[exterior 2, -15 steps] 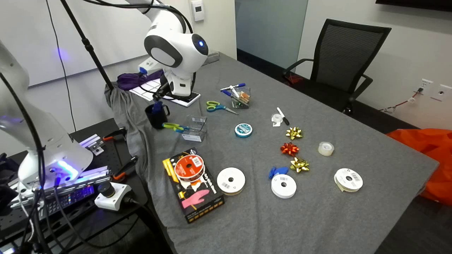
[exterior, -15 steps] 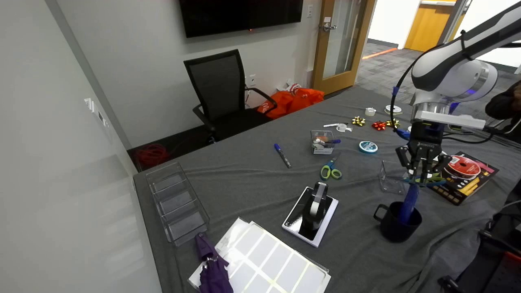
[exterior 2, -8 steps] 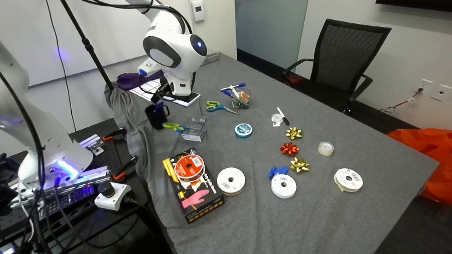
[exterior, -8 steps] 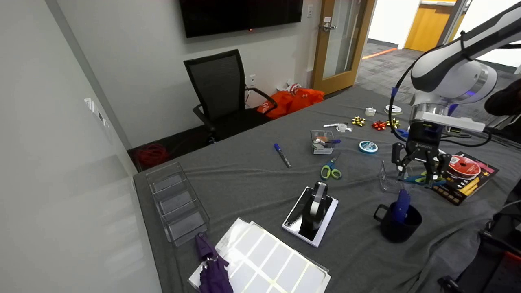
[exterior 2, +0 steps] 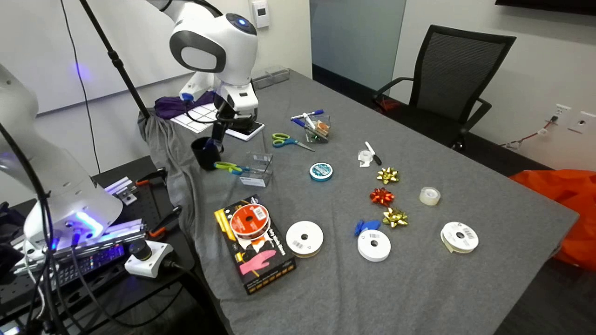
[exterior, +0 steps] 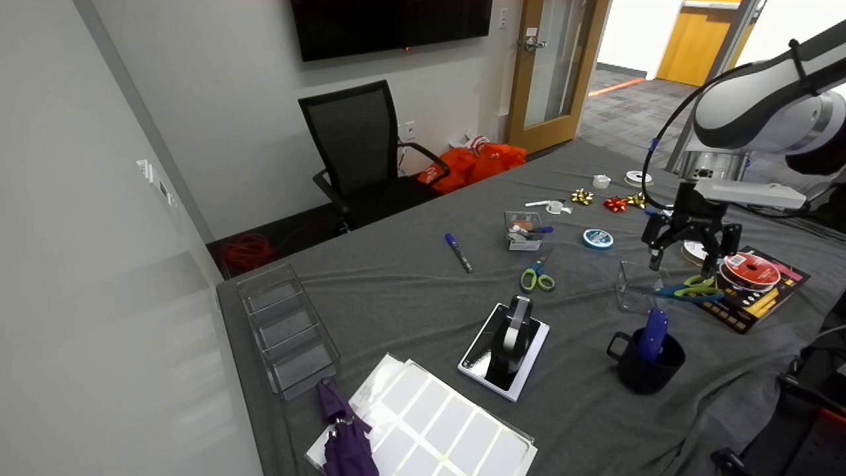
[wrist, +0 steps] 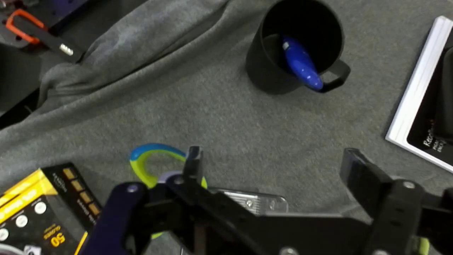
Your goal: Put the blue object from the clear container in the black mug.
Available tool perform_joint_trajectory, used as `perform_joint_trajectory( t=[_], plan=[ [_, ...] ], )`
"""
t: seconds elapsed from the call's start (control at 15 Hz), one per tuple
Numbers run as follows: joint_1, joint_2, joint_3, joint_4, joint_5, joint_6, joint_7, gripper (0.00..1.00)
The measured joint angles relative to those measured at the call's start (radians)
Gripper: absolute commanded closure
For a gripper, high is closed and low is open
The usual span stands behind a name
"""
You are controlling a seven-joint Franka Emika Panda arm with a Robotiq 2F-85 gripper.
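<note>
The blue object leans inside the black mug, its upper end sticking out over the rim on the handle side. In an exterior view the blue object rises out of the upright black mug. My gripper is open, with nothing between its widely parted fingers. It hangs above and apart from the mug, over the clear container, as an exterior view shows the gripper higher than the mug. Green-and-blue scissors lie across that container; my gripper hides part of it in the wrist view.
A black glove box topped by a red ribbon spool is near the container. A tape dispenser stands on a white-edged box beside the mug. Other scissors and a pen cup are farther off.
The gripper's fingers have spread and let go of the blue object, which settled in the mug against its rim. The arm has since moved up and away from the mug.
</note>
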Motion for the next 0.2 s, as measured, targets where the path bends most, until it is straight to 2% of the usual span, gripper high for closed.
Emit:
perform_joint_trajectory(
  t=[0.2],
  plan=[
    [0.002,-0.073,0.003,-0.054,-0.028,0.111,-0.001,0.00]
  ],
)
